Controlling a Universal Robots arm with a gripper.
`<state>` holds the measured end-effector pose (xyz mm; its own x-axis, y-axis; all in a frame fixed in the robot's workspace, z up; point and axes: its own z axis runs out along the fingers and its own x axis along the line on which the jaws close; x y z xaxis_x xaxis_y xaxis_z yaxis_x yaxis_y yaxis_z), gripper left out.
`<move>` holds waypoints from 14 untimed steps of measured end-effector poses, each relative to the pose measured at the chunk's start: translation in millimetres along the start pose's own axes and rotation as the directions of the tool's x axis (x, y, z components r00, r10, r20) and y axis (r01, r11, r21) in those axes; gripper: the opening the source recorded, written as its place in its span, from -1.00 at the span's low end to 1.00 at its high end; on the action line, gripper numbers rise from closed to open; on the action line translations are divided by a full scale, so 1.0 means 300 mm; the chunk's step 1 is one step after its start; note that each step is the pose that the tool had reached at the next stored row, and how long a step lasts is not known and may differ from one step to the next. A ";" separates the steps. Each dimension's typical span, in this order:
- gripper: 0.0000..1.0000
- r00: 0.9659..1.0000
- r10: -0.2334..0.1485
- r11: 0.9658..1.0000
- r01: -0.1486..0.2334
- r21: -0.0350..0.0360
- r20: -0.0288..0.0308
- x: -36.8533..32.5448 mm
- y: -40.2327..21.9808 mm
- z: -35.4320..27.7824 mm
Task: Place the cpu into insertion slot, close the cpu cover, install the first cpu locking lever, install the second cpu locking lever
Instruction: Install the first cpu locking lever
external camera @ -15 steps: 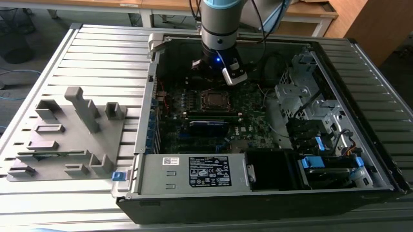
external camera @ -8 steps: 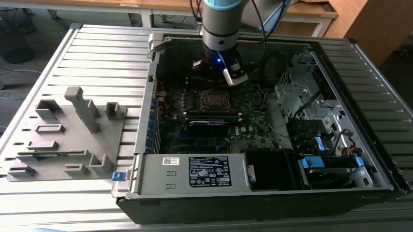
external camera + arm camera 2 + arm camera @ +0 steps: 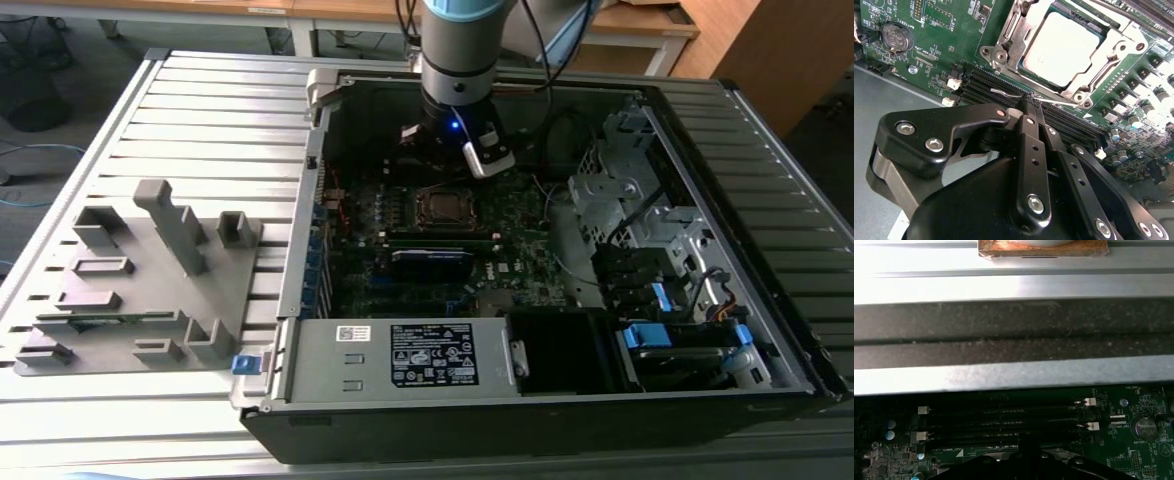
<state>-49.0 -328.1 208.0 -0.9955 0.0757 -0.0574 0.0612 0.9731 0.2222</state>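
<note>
The cpu (image 3: 1064,47), a dull grey square, lies in the insertion slot (image 3: 441,205) on the green motherboard inside the open computer case. Over it the silver cpu cover (image 3: 1004,45) is down, framing the chip through its window. A thin wire locking lever (image 3: 999,91) runs beside the socket's edge, its curved end free. My gripper (image 3: 1031,100) has its black fingers shut together, with the tips right at this wire; whether they clamp it is unclear. In the exterior view the gripper (image 3: 461,135) hangs over the board just behind the socket.
Black memory slots (image 3: 994,80) lie between the gripper and the socket. A coin battery (image 3: 896,37) sits on the board. The case wall (image 3: 1014,330) rises close by. A grey fixture plate (image 3: 147,280) lies at the exterior view's left, drive bays (image 3: 667,300) at its right.
</note>
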 end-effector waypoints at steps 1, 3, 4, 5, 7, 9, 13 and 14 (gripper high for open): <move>-0.79 1.000 0.004 1.000 -0.004 0.000 0.001 0.000 0.000 0.000; -0.79 1.000 0.006 1.000 -0.006 0.000 0.001 0.000 0.000 0.000; -0.79 1.000 0.006 1.000 -0.006 0.000 0.001 0.000 0.000 0.000; -0.79 1.000 0.006 1.000 -0.006 0.000 0.001 0.000 0.000 0.000; -0.79 1.000 0.009 1.000 -0.009 0.001 0.002 0.000 0.000 0.000; -0.79 1.000 0.022 1.000 -0.022 0.001 0.005 0.000 0.000 0.001; -0.79 0.997 0.070 0.998 -0.070 0.004 0.017 0.000 0.000 0.002; -0.79 0.996 0.083 0.997 -0.083 0.004 0.020 0.000 -0.001 0.003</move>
<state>-48.9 -328.1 207.2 -0.9852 0.1609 -0.0583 0.1443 0.9643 0.2221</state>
